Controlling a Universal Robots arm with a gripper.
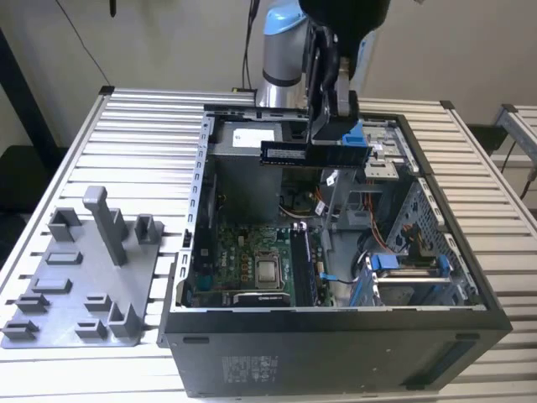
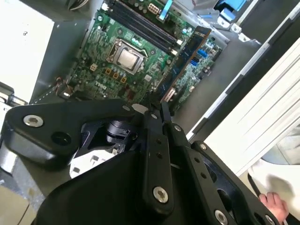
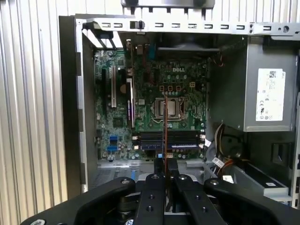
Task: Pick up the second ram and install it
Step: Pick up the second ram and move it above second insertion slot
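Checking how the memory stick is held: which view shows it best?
The exterior view: the memory stick shows its long flat side. The second wrist view shows it foreshortened; the first wrist view, edge-on as a thin line.

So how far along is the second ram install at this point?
Done: pickup. The gripper is shut on the second ram, which it holds in the air. In hand: the ram hangs above the open computer case, over the motherboard in both wrist views. Left: seating. The ram is apart from the memory slots, not yet installed.
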